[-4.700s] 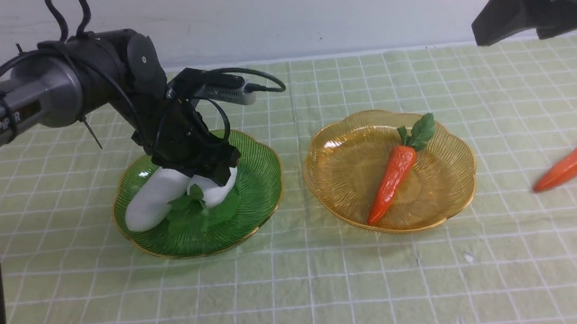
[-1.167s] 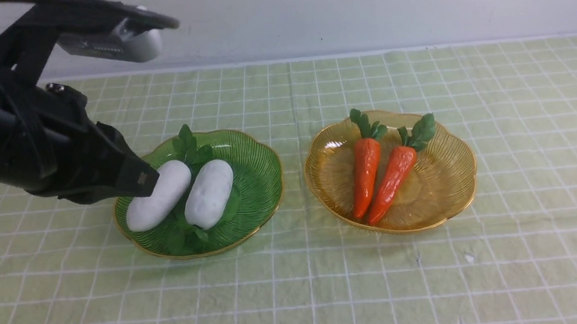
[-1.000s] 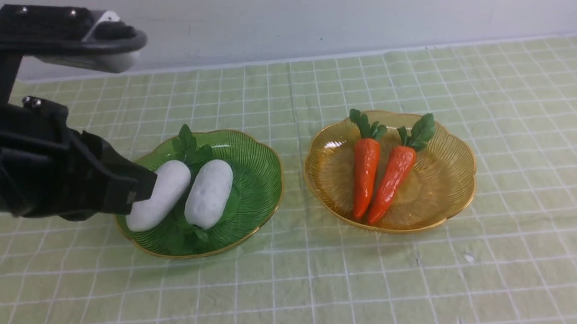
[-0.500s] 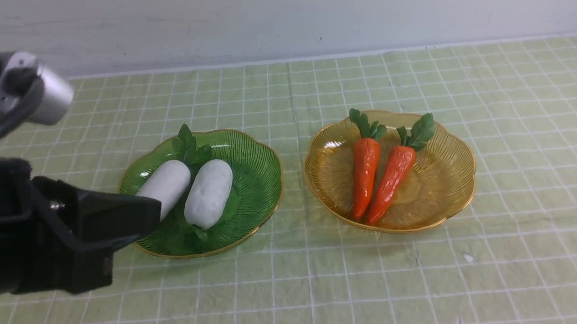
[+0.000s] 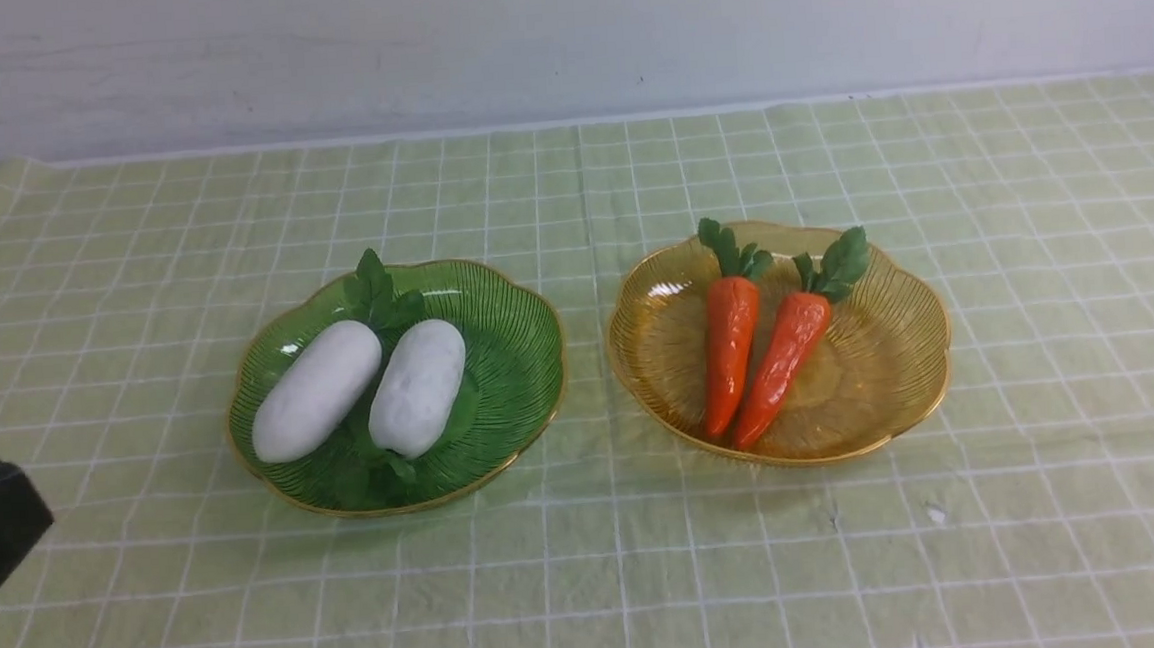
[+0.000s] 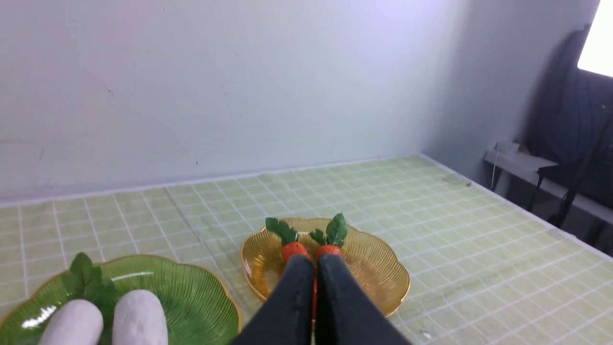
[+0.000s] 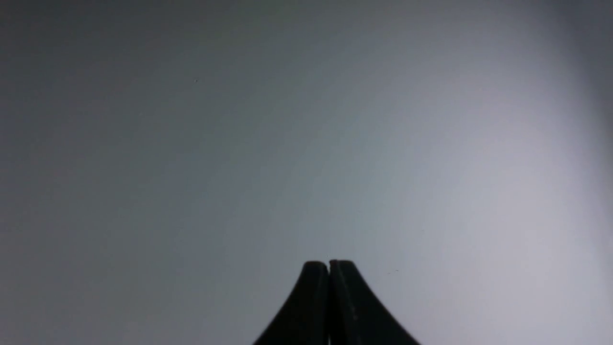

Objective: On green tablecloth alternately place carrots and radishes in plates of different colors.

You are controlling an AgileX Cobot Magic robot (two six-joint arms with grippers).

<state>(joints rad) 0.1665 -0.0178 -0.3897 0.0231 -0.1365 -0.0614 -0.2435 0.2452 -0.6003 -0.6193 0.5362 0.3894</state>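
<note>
lying on the green tablecloth: two plates side by side, close but not touching, the green plate on the left and the amber plate on the right.
green plate: held the left radish and the right radish, side by side on a slant and just beside each other.
amber plate: held the left carrot and the right carrot, leafy tops toward the wall, tips almost meeting at the near side.
left pincer: fingers pressed together, pinching nothing; in the front view only a black end showed at the near left edge, well apart from the green plate; its wrist view looked across the cloth toward the carrots.
right pincer: fingers pressed together with nothing between them, facing a plain grey surface.
</note>
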